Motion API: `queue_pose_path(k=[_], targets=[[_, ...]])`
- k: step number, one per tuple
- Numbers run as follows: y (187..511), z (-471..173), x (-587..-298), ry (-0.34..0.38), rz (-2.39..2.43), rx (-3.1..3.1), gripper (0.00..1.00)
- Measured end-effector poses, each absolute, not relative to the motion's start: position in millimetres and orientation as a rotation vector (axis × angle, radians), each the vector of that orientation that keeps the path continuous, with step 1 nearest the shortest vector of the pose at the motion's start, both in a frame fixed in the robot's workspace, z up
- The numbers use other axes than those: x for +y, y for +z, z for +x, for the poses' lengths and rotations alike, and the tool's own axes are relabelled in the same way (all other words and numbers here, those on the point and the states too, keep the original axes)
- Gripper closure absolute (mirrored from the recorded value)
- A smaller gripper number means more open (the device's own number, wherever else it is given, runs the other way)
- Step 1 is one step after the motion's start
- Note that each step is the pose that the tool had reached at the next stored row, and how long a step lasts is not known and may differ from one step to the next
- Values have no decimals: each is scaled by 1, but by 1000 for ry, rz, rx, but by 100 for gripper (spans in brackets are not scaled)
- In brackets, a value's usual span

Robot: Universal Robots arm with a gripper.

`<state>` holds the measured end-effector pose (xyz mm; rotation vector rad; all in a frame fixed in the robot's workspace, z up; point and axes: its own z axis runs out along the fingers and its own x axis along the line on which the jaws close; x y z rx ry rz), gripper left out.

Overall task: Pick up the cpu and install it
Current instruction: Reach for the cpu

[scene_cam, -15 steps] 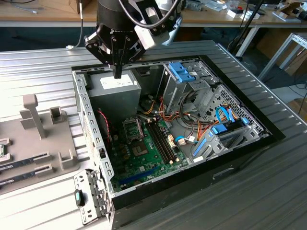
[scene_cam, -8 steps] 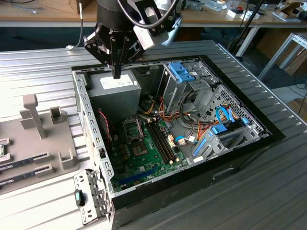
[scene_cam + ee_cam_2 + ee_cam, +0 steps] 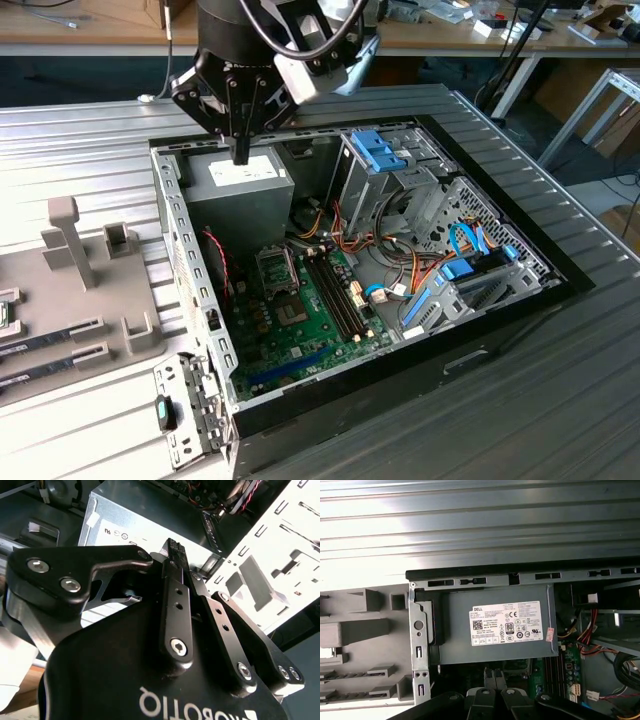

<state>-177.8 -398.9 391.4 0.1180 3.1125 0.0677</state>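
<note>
Your arm (image 3: 235, 30) runs off the exterior view's upper edge, the grey fixture tray (image 3: 100, 290) off its left. The motherboard socket (image 3: 277, 268) is too small to tell what sits in it. In the first wrist view the power supply (image 3: 460, 630) hides most of the motherboard (image 3: 570, 665).

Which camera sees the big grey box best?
The first wrist view: the grey box lies flat-on, label showing. In the exterior view the claw covers its edge; the second wrist view shows part of it behind the claw.
</note>
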Motion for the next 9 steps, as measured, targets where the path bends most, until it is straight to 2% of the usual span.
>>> queue_pose_path(k=[9], targets=[[391,-182,-399,68,118,3112,89]])
